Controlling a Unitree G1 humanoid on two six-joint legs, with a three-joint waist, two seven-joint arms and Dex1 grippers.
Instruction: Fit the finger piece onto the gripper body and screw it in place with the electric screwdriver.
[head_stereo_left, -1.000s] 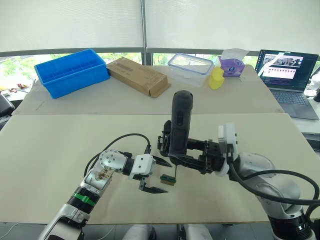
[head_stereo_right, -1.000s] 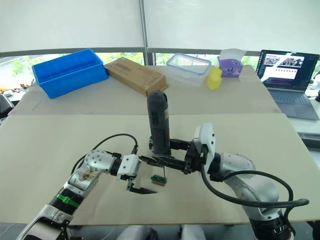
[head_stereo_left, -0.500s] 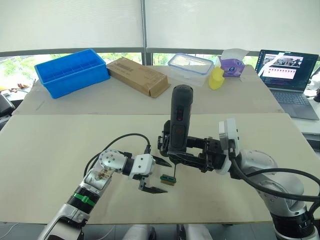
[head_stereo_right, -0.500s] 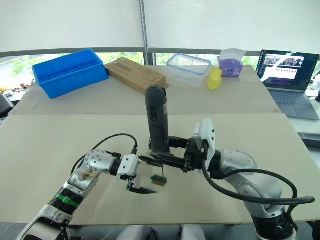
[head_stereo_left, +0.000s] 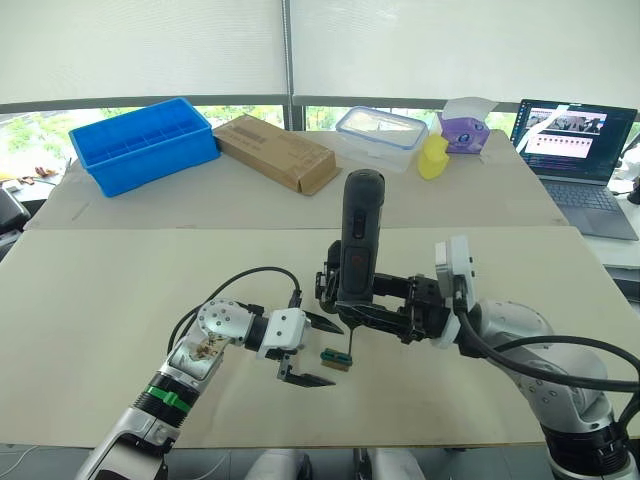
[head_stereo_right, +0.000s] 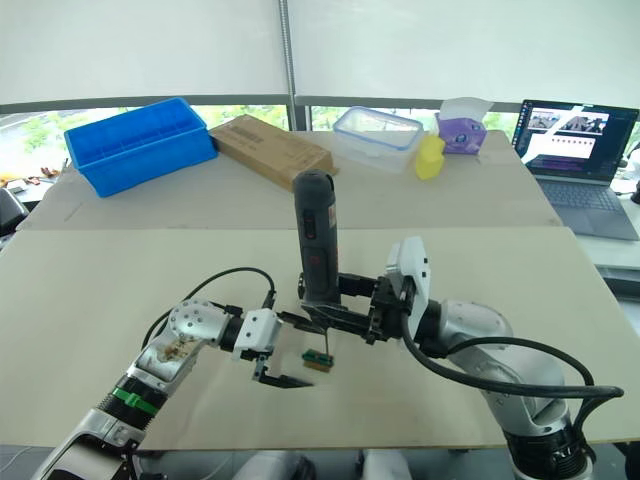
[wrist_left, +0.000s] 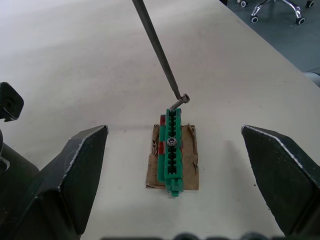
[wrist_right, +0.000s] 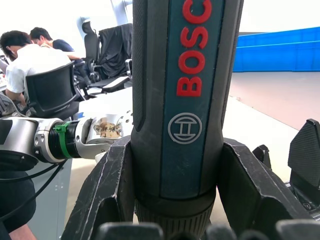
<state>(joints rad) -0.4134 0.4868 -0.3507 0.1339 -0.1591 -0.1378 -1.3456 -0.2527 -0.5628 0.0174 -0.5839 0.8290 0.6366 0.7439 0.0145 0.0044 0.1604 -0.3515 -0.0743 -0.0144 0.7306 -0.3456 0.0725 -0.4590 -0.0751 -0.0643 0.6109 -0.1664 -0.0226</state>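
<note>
Bare counter (head_stereo_left: 120, 330) all round, edges well away. Right claw (head_stereo_left: 345, 300) clamped on upright electric screwdriver (head_stereo_left: 358, 235), bit touching a tilted screw (wrist_left: 184, 98) at green block's far end. Left claw (head_stereo_left: 312, 350) spread wide, flanking the block, not touching.

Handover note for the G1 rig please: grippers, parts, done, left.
Right gripper: shut on the electric screwdriver, held upright, bit pointing down.
Left gripper: open, low over the table, fingers on either side of the green screw holder on its brown card.
Bit tip meets a loose screw tilted at the holder's far end; another screw sits in a slot.
Done: screwdriver in hand, bit at the screw.
Left: lift the screw, fit the finger piece to the gripper body, drive it in.
</note>
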